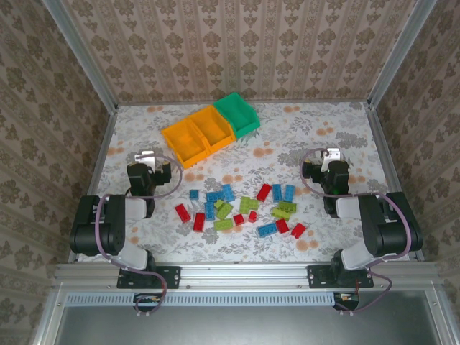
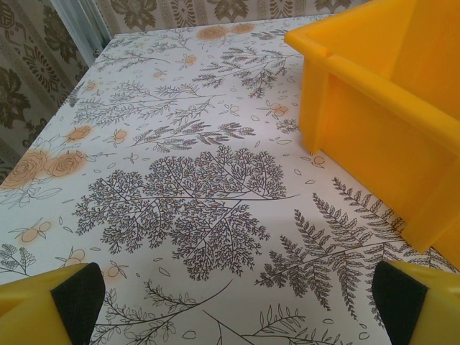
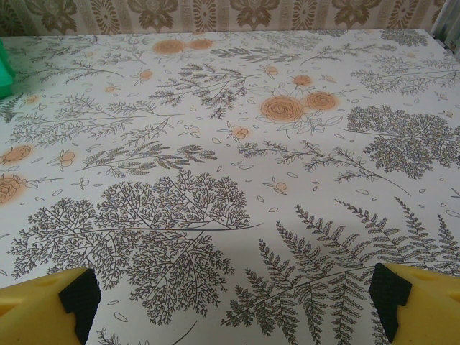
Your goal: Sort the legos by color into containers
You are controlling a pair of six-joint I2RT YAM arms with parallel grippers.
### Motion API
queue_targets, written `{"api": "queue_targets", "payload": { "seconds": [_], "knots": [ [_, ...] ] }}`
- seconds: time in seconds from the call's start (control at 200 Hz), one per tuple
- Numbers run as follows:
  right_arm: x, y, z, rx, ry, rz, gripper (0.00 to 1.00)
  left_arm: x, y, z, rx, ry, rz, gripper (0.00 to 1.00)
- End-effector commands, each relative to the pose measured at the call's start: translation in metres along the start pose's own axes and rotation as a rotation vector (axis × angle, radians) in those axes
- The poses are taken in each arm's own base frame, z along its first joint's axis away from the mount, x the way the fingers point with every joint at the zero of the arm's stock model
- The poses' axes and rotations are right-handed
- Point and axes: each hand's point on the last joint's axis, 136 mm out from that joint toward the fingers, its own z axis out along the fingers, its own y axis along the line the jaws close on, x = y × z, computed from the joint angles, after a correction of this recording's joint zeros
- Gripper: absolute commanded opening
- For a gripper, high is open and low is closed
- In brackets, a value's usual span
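Floral table (image 1: 316, 144) | studded legos (image 1: 227, 192) | boxy plastic containers (image 1: 200, 135) | left end effector (image 2: 237, 298), right end effector (image 3: 236, 298) spread, empty

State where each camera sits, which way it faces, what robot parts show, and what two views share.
Top external: above and behind the arms, looking down at table, legos, bins; both arms show.
Left wrist: low over the table, facing far-left; open left gripper at bottom corners.
Right wrist: low, facing the far wall; open right gripper likewise.
Shared: top and left wrist both see an orange-yellow bin.
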Motion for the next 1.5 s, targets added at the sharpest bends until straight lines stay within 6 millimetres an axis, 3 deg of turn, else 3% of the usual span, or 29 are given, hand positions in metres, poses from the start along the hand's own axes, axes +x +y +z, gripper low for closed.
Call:
{"api": "queue_targets", "payload": {
  "seconds": [0.0, 0.165, 0.22, 0.265, 0.435, 0.56, 0.72, 0.77, 0.94, 1.07, 1.27, 1.44, 1.495],
  "knots": [
    [-0.014, -0.001, 0.004, 0.014, -0.042, 0.012, 1.00, -0.011, 0.002, 0.003, 0.004, -0.032, 0.004, 1.00],
    [-0.032, -0.001, -0.001, 0.025, 0.054, 0.017, 0.99, -0.030, 0.024, -0.006, -0.128, -0.008, -0.030, 1.00],
    [-0.033, 0.000, -0.001, 0.022, 0.136, 0.023, 0.97, -0.033, 0.038, -0.016, -0.211, 0.077, -0.090, 1.00],
    [-0.047, 0.004, -0.009, -0.004, 0.153, 0.037, 0.96, -0.039, 0.044, -0.024, -0.240, 0.128, -0.144, 1.00],
    [-0.053, 0.020, -0.023, -0.048, 0.307, 0.117, 0.92, -0.064, 0.031, -0.050, -0.204, 0.129, -0.234, 1.00],
    [-0.051, 0.036, -0.034, -0.063, 0.399, 0.147, 0.90, -0.064, 0.026, -0.057, -0.190, 0.167, -0.323, 1.00],
    [-0.032, 0.058, -0.046, -0.085, 0.544, 0.167, 0.86, -0.060, -0.003, -0.044, -0.067, 0.312, -0.368, 1.00],
    [-0.016, 0.063, -0.045, -0.071, 0.607, 0.157, 0.85, -0.058, -0.012, -0.038, -0.037, 0.354, -0.382, 1.00],
    [0.004, 0.073, -0.054, -0.033, 0.692, 0.150, 0.85, -0.062, -0.035, -0.023, 0.023, 0.371, -0.408, 0.98],
    [0.012, 0.079, -0.058, -0.023, 0.709, 0.154, 0.85, -0.060, -0.051, -0.012, 0.059, 0.406, -0.400, 0.94],
    [0.022, 0.078, -0.067, 0.007, 0.744, 0.161, 0.85, -0.050, -0.066, 0.004, 0.081, 0.497, -0.371, 0.76],
    [0.021, 0.081, -0.075, 0.012, 0.741, 0.155, 0.86, -0.043, -0.072, 0.019, 0.074, 0.538, -0.352, 0.72],
    [0.022, 0.081, -0.077, 0.017, 0.745, 0.151, 0.86, -0.041, -0.072, 0.024, 0.066, 0.560, -0.347, 0.75]
  ]
}}
